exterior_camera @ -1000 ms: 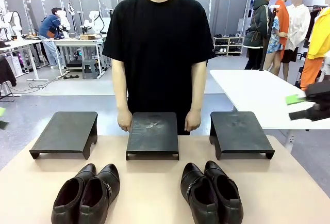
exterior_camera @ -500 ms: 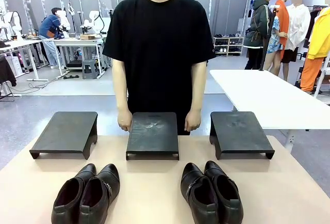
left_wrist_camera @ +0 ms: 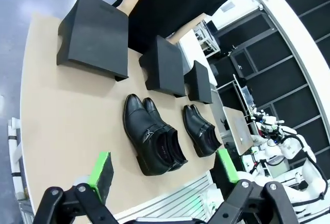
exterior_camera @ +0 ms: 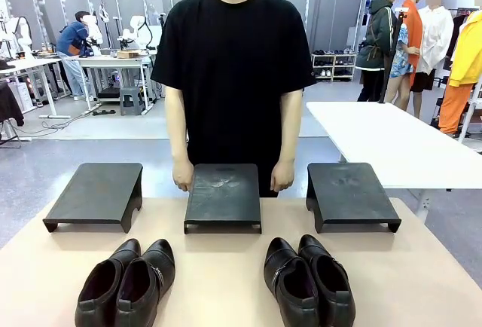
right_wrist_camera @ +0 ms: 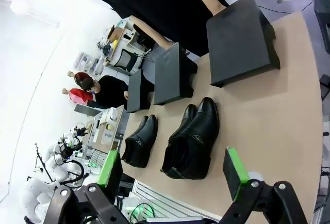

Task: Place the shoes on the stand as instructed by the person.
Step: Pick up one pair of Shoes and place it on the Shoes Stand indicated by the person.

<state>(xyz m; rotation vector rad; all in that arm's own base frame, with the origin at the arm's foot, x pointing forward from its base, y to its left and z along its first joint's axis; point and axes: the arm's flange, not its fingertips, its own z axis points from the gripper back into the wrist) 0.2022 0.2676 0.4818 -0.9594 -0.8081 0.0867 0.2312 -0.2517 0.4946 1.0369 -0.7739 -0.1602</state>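
Observation:
Two pairs of glossy black shoes stand near the table's front edge, one pair left [exterior_camera: 124,282] and one pair right [exterior_camera: 309,280]. Behind them three black stands sit in a row: left [exterior_camera: 96,193], middle [exterior_camera: 223,194], right [exterior_camera: 350,191]. The person [exterior_camera: 233,63] stands at the far side with both hands [exterior_camera: 182,176] resting at the middle stand's far corners. My left gripper [left_wrist_camera: 163,157] hangs open high above the table, looking down on the nearer pair [left_wrist_camera: 152,141]. My right gripper [right_wrist_camera: 172,168] is also open and raised, short of its nearer pair [right_wrist_camera: 193,139].
A white table [exterior_camera: 376,139] stands beyond the right stand, off the work table. Bare tan tabletop [exterior_camera: 218,267] lies between the two pairs and in front of the stands. Other people and workbenches are far off in the background.
A second ago a black gripper with a green pad showed at the front view's right edge; it has drawn out of that view. Shoes, stands and the person's hands have not moved.

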